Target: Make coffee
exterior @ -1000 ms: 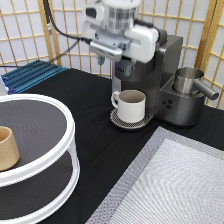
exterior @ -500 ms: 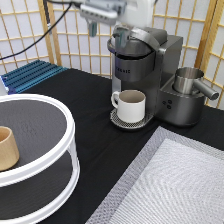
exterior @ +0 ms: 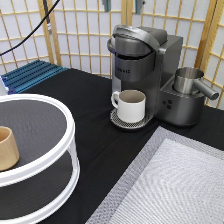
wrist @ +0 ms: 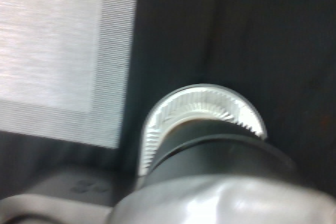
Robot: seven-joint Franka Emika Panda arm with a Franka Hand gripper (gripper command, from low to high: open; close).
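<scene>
The grey coffee machine (exterior: 145,65) stands at the back of the table with its lid down. A cream-white mug (exterior: 131,105) sits on the machine's round drip tray (exterior: 120,121) under the spout. The coffee pod is out of view. Only the two fingertips of my gripper (exterior: 122,5) show at the exterior view's top edge, above the machine, apart and with nothing between them. The wrist view looks straight down on the machine's head (wrist: 217,170) and the ribbed drip tray (wrist: 199,105).
A white two-tier round stand (exterior: 45,150) fills the exterior view's left, with a tan handleless cup (exterior: 7,148) on its upper shelf. A grey mat (exterior: 175,185) covers the bottom right. A steel jug (exterior: 189,81) sits on the machine's right side. A blue rack (exterior: 30,75) lies at the back left.
The gripper has risen from just above the machine's lid to the exterior view's top edge, so the arm no longer hides the machine. The lid is down.
</scene>
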